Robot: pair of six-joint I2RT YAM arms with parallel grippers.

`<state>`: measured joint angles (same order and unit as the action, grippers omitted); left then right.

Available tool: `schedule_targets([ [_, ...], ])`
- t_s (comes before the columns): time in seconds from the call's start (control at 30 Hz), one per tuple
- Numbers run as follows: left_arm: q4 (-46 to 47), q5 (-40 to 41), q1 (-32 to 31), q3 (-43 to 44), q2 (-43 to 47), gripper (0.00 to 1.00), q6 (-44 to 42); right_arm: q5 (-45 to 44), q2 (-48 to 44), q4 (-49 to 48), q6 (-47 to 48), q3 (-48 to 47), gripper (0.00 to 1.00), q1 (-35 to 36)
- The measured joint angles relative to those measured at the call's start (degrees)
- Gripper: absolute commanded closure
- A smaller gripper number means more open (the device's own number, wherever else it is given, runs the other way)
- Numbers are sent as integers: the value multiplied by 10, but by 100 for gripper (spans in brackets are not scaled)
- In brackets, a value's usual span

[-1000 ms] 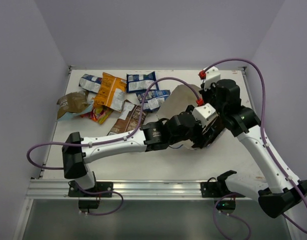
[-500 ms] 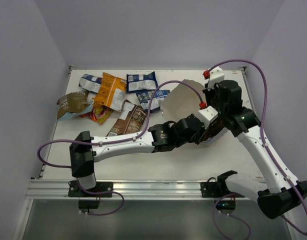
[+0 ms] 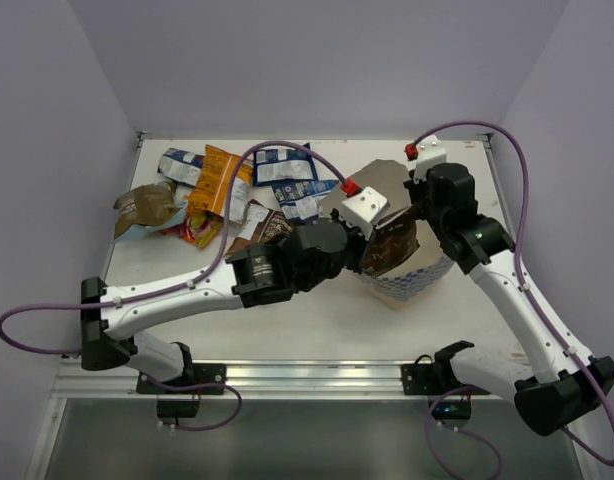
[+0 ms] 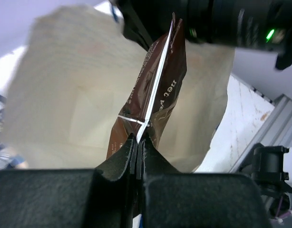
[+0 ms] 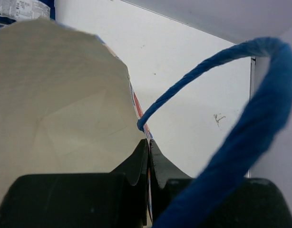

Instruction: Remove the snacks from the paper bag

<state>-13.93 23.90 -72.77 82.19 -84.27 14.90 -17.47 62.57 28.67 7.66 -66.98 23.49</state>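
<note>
The paper bag (image 3: 412, 277) stands right of the table's middle, with a checkered base and a cream upper wall (image 4: 65, 95). My left gripper (image 4: 140, 137) is shut on the sealed edge of a dark brown chip packet (image 4: 165, 85), one of the snacks. In the top view that gripper (image 3: 370, 253) holds the packet (image 3: 395, 240) at the bag's mouth. My right gripper (image 5: 149, 142) is shut on the bag's rim (image 5: 55, 95) beside its blue cord handle (image 5: 250, 109). From above, the right gripper (image 3: 424, 212) sits at the bag's far right edge.
Several snack packets lie at the table's far left: orange (image 3: 219, 182), blue-and-white (image 3: 282, 162), olive-tan (image 3: 145, 205), red-and-yellow (image 3: 192, 230) and another brown one (image 3: 262, 228). The side walls stand close to the table edges. The left arm's purple cable (image 3: 287, 150) arches over the pile.
My left gripper closed on the brown packet inside the bag and drew back up and left with it. The right gripper kept its hold on the rim and the bag stood up straighter.
</note>
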Motion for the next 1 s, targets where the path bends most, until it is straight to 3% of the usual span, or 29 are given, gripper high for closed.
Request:
schedule_targets([
  [0.33,-39,103,22,211,16,100,-81,-17,34,-1,-15,21,100,-3],
  [0.6,-11,223,31,386,-1,100,-193,-39,43,-4,-35,30,100,-27],
  [0.8,17,300,39,377,25,100,-270,-59,43,0,-54,30,100,-53],
  [1.0,-28,287,43,306,43,100,-259,-75,43,16,-94,29,100,-88],
])
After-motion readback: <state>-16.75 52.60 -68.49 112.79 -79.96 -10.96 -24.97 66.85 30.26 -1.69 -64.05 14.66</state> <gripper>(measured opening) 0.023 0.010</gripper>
